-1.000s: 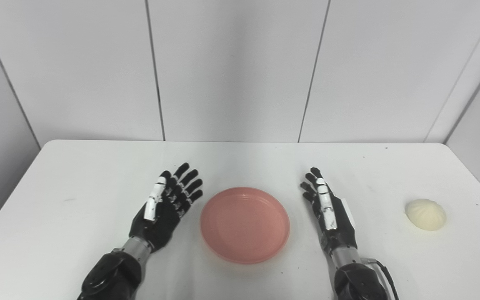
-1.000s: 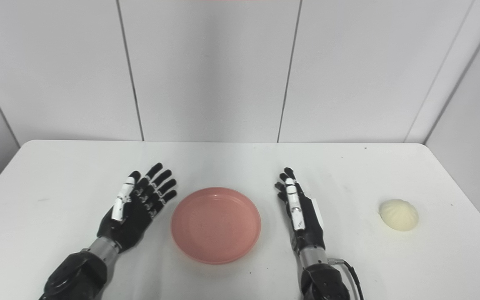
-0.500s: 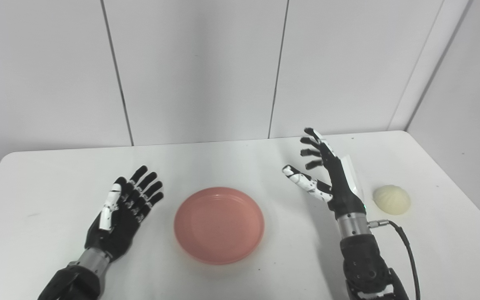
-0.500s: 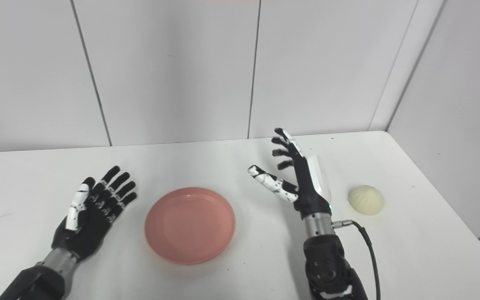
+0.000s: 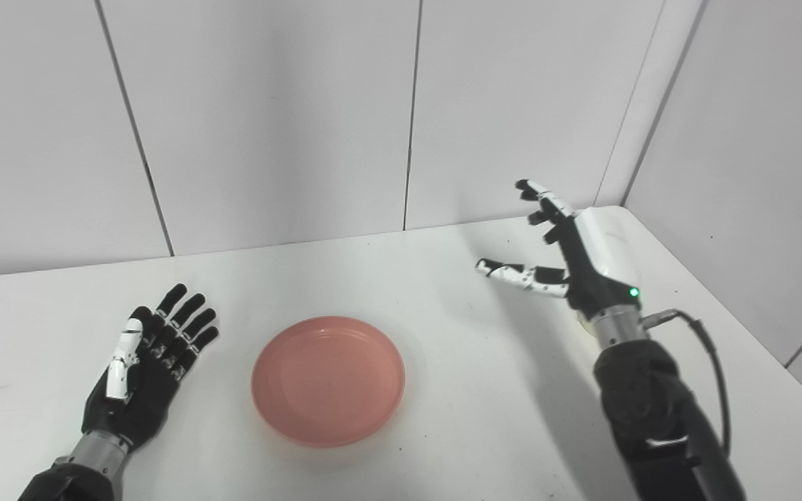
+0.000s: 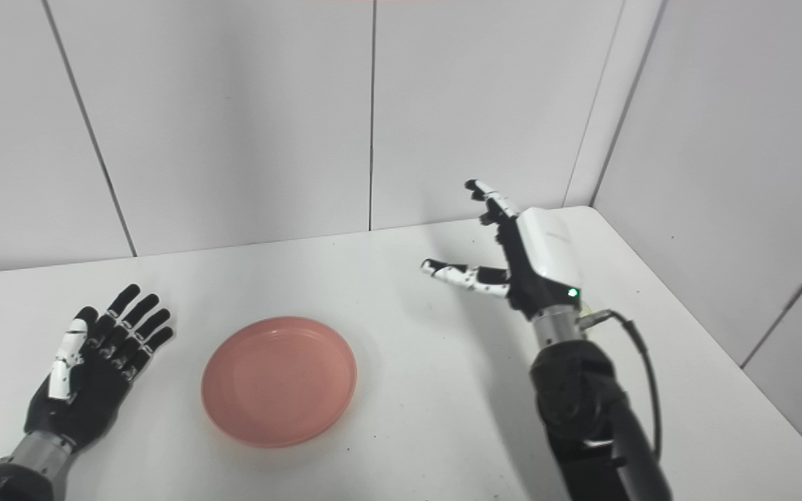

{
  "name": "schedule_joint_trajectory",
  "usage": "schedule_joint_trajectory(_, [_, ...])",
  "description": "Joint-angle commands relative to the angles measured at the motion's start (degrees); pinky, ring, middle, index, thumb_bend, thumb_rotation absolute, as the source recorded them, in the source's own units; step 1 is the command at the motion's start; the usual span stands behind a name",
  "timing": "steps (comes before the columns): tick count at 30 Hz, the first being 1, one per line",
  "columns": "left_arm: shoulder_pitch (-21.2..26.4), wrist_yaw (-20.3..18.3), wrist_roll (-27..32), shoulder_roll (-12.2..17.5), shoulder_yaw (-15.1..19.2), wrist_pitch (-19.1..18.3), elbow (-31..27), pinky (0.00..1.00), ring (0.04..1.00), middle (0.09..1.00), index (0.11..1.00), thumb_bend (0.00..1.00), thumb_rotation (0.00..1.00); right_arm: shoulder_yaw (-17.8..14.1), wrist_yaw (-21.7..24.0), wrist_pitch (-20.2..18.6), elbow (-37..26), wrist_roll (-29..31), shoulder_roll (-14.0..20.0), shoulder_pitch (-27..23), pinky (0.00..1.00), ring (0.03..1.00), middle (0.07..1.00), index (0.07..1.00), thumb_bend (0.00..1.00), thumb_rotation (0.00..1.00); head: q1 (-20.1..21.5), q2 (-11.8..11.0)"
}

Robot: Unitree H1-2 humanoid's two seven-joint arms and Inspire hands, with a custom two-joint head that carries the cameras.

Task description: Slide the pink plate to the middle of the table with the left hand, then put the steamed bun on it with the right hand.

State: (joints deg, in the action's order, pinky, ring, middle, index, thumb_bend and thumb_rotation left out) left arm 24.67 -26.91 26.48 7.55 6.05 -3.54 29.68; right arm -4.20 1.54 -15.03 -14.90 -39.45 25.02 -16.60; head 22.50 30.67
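Here the table (image 5: 443, 431) carries the plate (image 5: 328, 379) near its middle. The right hand (image 5: 575, 261) hangs raised at far right, fingers spread, holding nothing; the bun (image 5: 584, 325) is almost wholly hidden behind its wrist. The left hand (image 5: 143, 369) lies splayed and empty, left of the plate.

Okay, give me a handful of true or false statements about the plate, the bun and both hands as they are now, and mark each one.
1. The pink plate is empty. True.
2. The right hand is raised above the table with fingers spread. True.
3. The left hand grips the plate's rim. False: it lies open beside the plate, apart from it.
4. The steamed bun sits in plain view on the plate. False: only a sliver shows behind the right wrist.
5. The right hand holds the bun. False: it is open, holding nothing.
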Motion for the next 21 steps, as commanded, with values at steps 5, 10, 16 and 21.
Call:
schedule_joint_trajectory(5, [-5.1, 0.1, -2.1, 1.9, 0.0, -1.5, 8.4, 0.9, 0.907, 0.925, 0.926, 0.5, 0.93, -2.5, -1.0, -0.7, 1.8, -3.2, 5.8, 1.2, 0.62, 0.746, 0.821, 0.82, 0.89, 0.51, 1.7, 0.1])
schedule_joint_trajectory(10, [-4.3, -0.9, -1.6, 2.6, 0.7, -0.8, 10.9, 0.88, 0.888, 0.909, 0.914, 0.5, 0.91, -4.1, 1.6, -3.2, 2.2, -2.8, 8.5, 2.5, 0.58, 0.727, 0.809, 0.813, 0.89, 0.44, 3.1, 0.3])
schedule_joint_trajectory(16, [-3.6, -2.1, -1.4, 3.4, 1.4, -0.5, 12.6, 0.89, 0.889, 0.908, 0.908, 0.5, 0.91, -4.6, 6.9, -7.9, 0.8, -4.1, 11.4, 3.7, 0.61, 0.744, 0.809, 0.808, 0.87, 0.42, 4.1, 0.7])
schedule_joint_trajectory(21, [-3.4, -2.2, -1.1, 3.8, 1.9, -0.9, 13.0, 0.88, 0.879, 0.899, 0.903, 0.49, 0.9, -5.0, 9.8, -9.7, 0.1, -3.2, 13.2, 5.0, 0.6, 0.723, 0.79, 0.787, 0.89, 0.45, 4.9, 0.9])
